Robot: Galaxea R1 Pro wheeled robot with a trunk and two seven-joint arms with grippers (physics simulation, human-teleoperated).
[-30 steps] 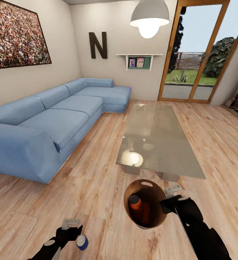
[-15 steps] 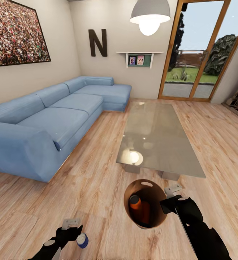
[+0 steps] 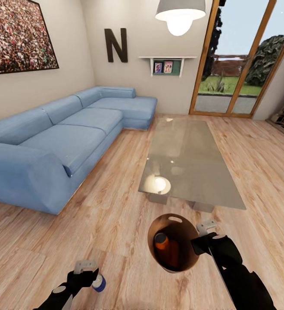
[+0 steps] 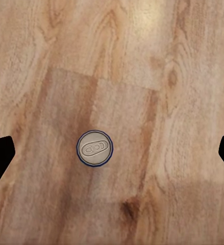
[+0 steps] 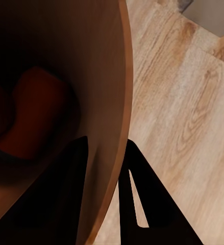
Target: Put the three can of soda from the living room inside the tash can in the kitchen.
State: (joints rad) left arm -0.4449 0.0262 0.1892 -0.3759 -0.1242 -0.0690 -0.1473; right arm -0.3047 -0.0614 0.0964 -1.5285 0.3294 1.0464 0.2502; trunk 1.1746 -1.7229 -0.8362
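Observation:
The tash can point(image 3: 174, 258), copper-brown inside, hangs just above the wood floor with my right gripper point(image 3: 202, 236) shut on its rim. In the right wrist view the right gripper point(image 5: 106, 142) has one finger on each side of the tash can wall point(image 5: 109, 76). An orange can of soda point(image 3: 161, 243) stands inside it, also seen as an orange can point(image 5: 38, 109). A dark blue can of soda point(image 3: 99, 283) stands upright on the floor beside my left gripper point(image 3: 87, 274). Seen along the left wrist, the left gripper point(image 4: 116, 149) is open wide, above the blue can point(image 4: 94, 148), apart from it.
A low glass table point(image 3: 189, 163) stands just beyond the tash can. A long blue corner sofa point(image 3: 64, 146) runs along the left wall. Wood-framed glass doors point(image 3: 241, 64) are at the back right, and a lamp point(image 3: 179, 13) hangs overhead.
The camera has moved and the whole room has shifted slightly in the picture. The blue can looks closer to my left gripper. My right gripper still holds the tash can.

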